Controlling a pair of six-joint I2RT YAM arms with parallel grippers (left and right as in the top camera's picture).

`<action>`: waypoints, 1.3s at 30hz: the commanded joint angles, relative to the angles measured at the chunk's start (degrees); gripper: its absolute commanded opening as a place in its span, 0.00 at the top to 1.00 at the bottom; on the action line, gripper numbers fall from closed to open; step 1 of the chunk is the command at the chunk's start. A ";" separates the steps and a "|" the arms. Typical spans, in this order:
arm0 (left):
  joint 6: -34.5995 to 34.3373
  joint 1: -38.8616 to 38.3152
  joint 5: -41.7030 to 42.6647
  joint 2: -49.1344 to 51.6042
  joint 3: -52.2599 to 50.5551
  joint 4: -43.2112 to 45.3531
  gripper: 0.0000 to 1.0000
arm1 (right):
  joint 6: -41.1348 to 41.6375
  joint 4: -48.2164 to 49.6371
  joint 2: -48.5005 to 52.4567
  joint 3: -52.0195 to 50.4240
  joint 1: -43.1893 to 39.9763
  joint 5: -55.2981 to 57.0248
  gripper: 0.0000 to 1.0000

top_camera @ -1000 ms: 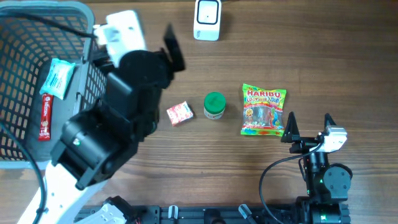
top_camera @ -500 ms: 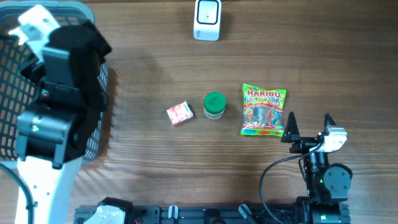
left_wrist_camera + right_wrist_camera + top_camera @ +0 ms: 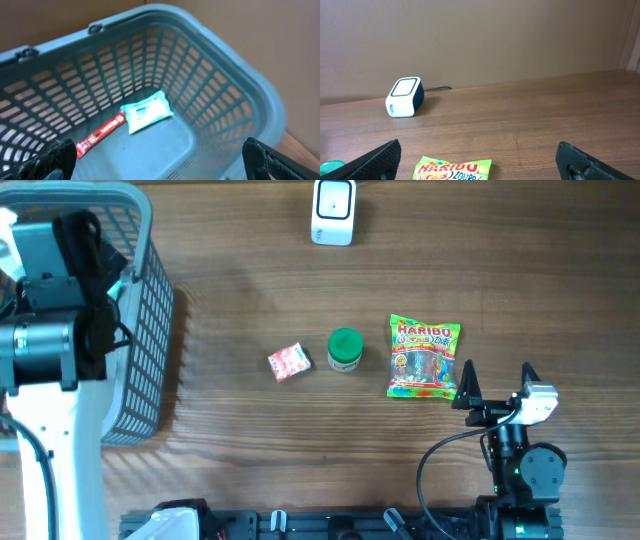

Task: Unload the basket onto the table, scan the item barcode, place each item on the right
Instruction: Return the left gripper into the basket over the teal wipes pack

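Here, the left gripper [image 3: 160, 162] hangs wide open and empty over the basket [image 3: 150, 310], where a wipes pack [image 3: 146, 111] and a red bar [image 3: 100, 133] lie. The right gripper [image 3: 497, 385], equally wide open and empty, sits just beside the candy bag [image 3: 424, 357]. The scanner [image 3: 333, 212] stands well apart from it on the tabletop [image 3: 520, 270].

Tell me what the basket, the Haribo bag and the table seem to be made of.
Basket: moulded plastic, grey-blue and matte, judging by its uniform slotted lattice walls and thick rounded rim. Haribo bag: likely thin plastic film, going by its brightly printed, slightly shiny surface. Table: brown matte top with visible wood grain; solid wood or laminate, can't tell.
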 commanded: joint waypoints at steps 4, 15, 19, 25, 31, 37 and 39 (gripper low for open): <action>-5.97 4.55 5.46 5.49 0.35 -3.26 0.00 | -0.81 0.17 -0.31 -0.07 0.24 -0.68 0.00; -9.70 4.87 5.66 17.38 0.28 -5.84 0.00 | -0.83 0.17 -0.31 -0.07 0.24 -0.68 0.00; -9.70 5.14 5.66 18.88 -0.76 -5.73 0.00 | -0.83 0.17 -0.31 -0.07 0.24 -0.68 0.00; -9.68 8.90 7.37 20.68 -4.42 -4.72 0.00 | -0.83 0.17 -0.31 -0.07 0.24 -0.68 0.00; -9.68 9.81 8.04 20.79 -6.69 -3.02 0.00 | -0.83 0.17 -0.31 -0.07 0.24 -0.68 0.00; -9.68 9.88 8.02 20.79 -7.30 -0.63 0.00 | -0.83 0.17 -0.31 -0.07 0.24 -0.68 0.00; -9.68 9.88 8.02 20.79 -8.26 1.40 0.00 | -0.83 0.17 -0.31 -0.07 0.24 -0.68 0.00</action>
